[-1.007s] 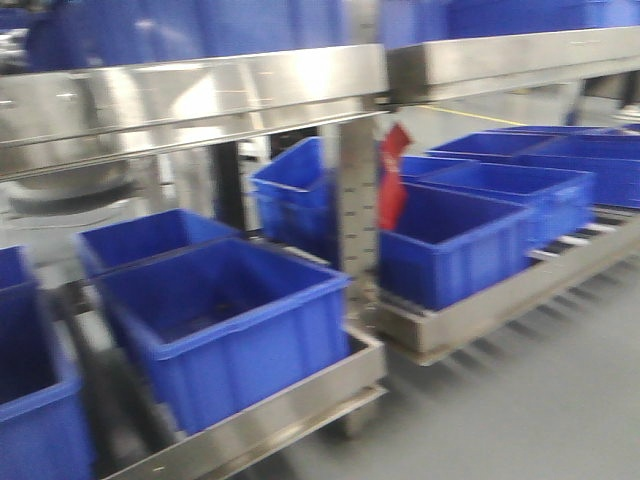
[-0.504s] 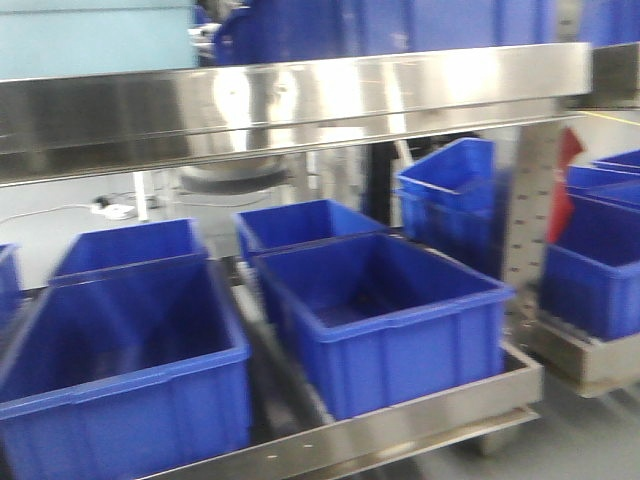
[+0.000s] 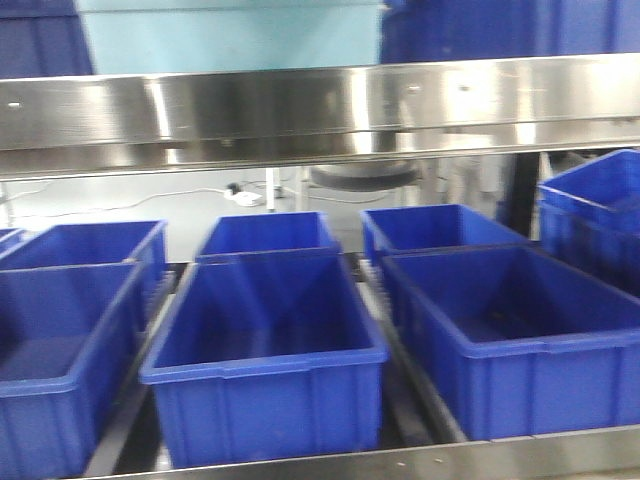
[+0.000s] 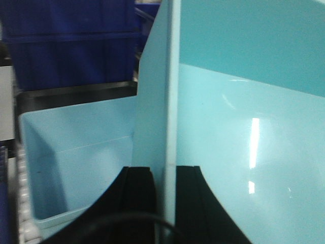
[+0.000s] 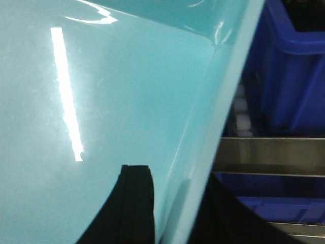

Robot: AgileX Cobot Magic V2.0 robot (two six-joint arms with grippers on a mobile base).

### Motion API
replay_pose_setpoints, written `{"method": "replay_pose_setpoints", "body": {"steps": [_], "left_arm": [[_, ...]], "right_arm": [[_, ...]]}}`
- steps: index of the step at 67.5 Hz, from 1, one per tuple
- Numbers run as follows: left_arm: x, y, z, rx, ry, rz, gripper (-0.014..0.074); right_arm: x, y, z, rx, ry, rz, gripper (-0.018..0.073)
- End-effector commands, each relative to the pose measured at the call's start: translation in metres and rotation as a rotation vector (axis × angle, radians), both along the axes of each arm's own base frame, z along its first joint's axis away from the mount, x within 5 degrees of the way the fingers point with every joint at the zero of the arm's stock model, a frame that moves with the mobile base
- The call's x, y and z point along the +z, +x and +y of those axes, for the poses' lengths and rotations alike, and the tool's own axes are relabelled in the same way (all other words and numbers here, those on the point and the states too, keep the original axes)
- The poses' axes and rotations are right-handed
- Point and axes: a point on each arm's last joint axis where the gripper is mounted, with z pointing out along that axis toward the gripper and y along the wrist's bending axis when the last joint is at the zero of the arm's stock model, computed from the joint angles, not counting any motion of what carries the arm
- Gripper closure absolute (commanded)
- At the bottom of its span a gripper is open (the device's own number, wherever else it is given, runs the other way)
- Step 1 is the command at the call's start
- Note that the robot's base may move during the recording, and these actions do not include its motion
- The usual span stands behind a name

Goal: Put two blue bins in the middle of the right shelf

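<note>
A pale turquoise bin fills both wrist views. My left gripper is shut on its upright wall, with the bin's hollow inside to the right of the fingers. My right gripper is shut on the bin's rim, one finger inside and one outside. In the front view neither gripper shows. Dark blue bins stand on the shelf's lower level: one in the centre, one at the right, one at the left. Whether this is the right shelf I cannot tell.
A steel upper shelf beam crosses the front view, with a pale turquoise surface above it. More blue bins stand in the back row, and a tilted one is at the far right. A steel front rail runs along the bottom.
The front view has swung left: shelf and bins slid rightward in frame, and the neighbouring shelf unit with the red tag has left the picture.
</note>
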Motion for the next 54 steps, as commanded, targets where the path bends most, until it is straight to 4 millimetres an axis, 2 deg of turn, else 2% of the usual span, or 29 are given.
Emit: {"method": "replay_pose_setpoints", "body": {"steps": [1, 54], "left_arm": [[0.0138, -0.0043, 0.0021, 0.011, -0.07, -0.061, 0.0707], [0.0138, -0.0043, 0.0021, 0.011, -0.07, -0.061, 0.0707]], "right_arm": [[0.0093, -0.0031, -0.0016, 0.015, -0.008, -0.062, 0.0712], [0.0093, -0.0031, -0.0016, 0.015, -0.008, -0.062, 0.0712]]}}
